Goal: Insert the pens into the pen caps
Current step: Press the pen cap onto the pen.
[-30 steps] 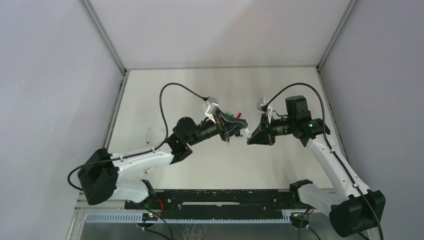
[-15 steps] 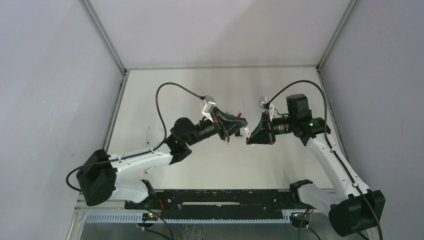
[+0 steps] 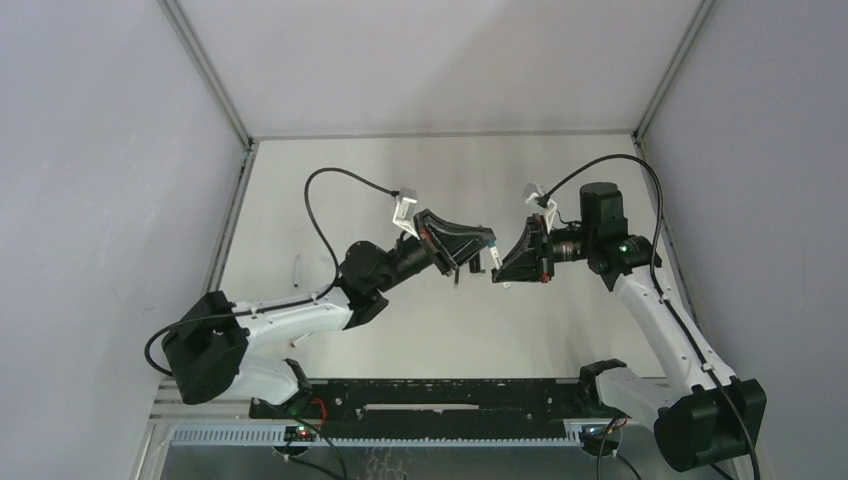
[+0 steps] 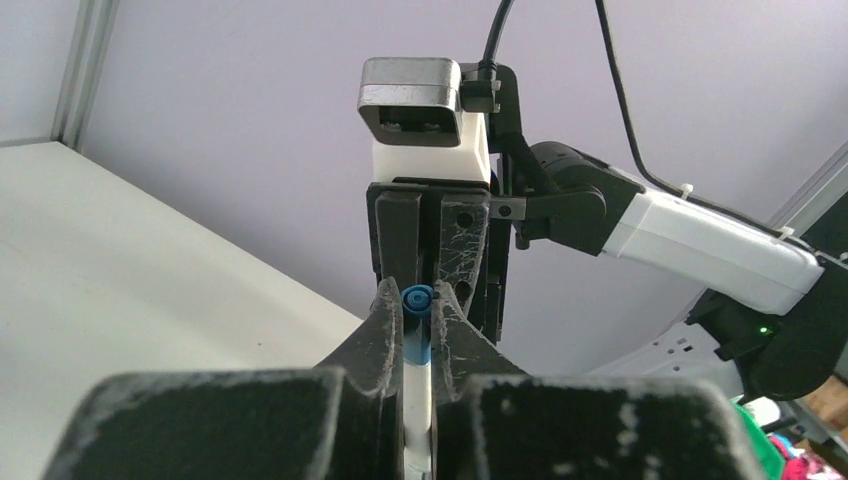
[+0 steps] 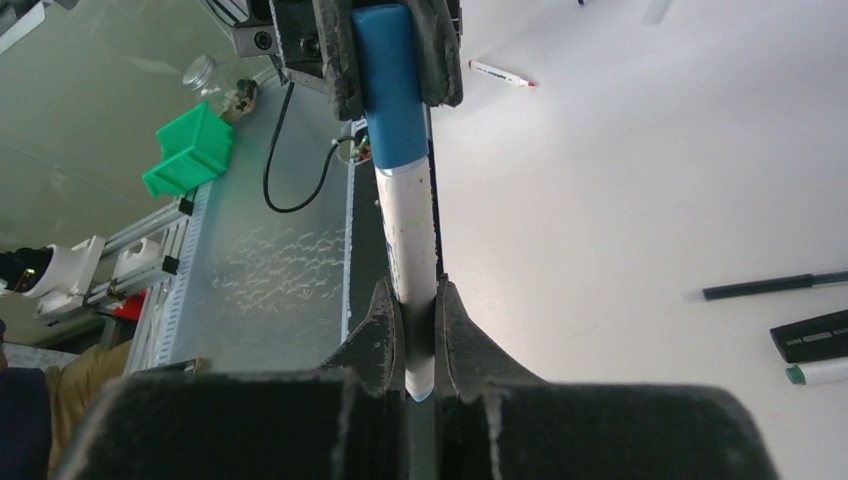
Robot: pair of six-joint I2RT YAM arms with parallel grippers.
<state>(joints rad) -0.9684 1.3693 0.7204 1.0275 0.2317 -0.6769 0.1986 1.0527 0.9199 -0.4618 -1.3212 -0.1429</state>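
Here's the pale table (image 3: 400,180), and above its middle the left arm (image 3: 290,315) and right arm (image 3: 660,320) reach in toward each other, nose to nose, well clear of the surface. The left gripper (image 4: 417,302) is pinched tight, its jaws squeezed onto the blue end of a pen (image 5: 410,230). The right gripper (image 5: 415,300) is just as snug, both fingers pressed against the white barrel lower down. So it's one pen held between two pincers, up in the air between them. The barrel is white and slim, with some faint print along it and a pale blue tip peeking out below the right fingers. Loose on the table lie a white pen with a red end (image 5: 500,73), a slim black pen (image 5: 770,287), a thicker black marker (image 5: 815,335) and, just beside that one, a white pen with a green end (image 5: 825,372). And the smallest piece, the blue cap (image 5: 390,90), sits on the held pen's end inside the left jaws, blue meeting white with no gap showing. From the left wrist view its round end pokes out between the fingertips.
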